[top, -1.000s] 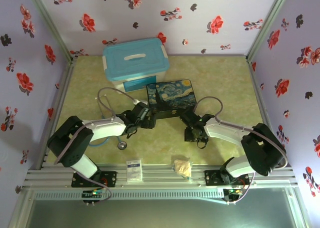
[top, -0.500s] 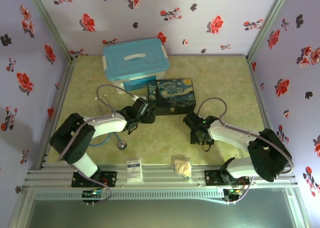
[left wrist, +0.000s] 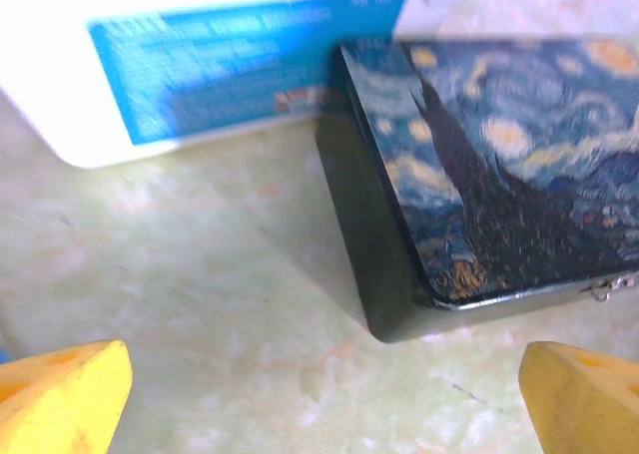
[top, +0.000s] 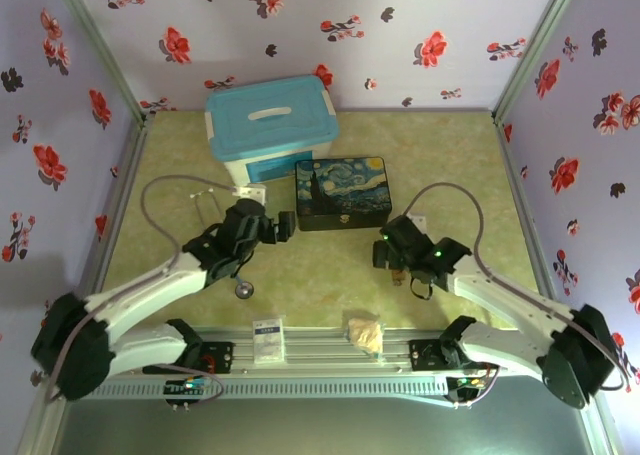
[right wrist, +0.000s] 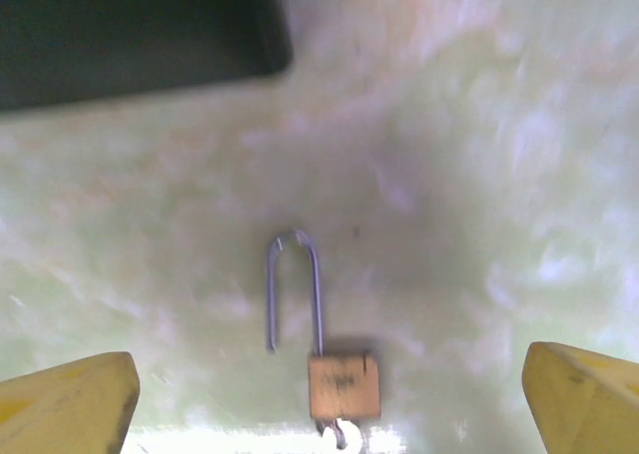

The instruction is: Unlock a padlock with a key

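Observation:
The padlock (right wrist: 343,384) lies flat on the green table, a small brass body with a thin silver shackle (right wrist: 296,289). One leg of the shackle stands free of the body, so the lock is open. A small dark piece, apparently the key (right wrist: 337,433), sticks out under the body, half lost in glare. My right gripper (right wrist: 329,374) hangs open over the padlock, one yellow fingertip on each side and touching nothing. In the top view my right gripper (top: 386,252) points at the tin box. My left gripper (left wrist: 319,394) is open and empty, near the box's front-left corner (top: 280,225).
The starry-night tin box (top: 343,192) stands mid-table, with a white storage box with a blue lid (top: 270,125) behind it. A stethoscope head (top: 243,288) lies by the left arm. A small card (top: 268,340) and a crumpled tan lump (top: 365,333) rest on the near rail.
My right gripper has opened and let go of the padlock, which now lies on the table. Both arms have risen higher above the table.

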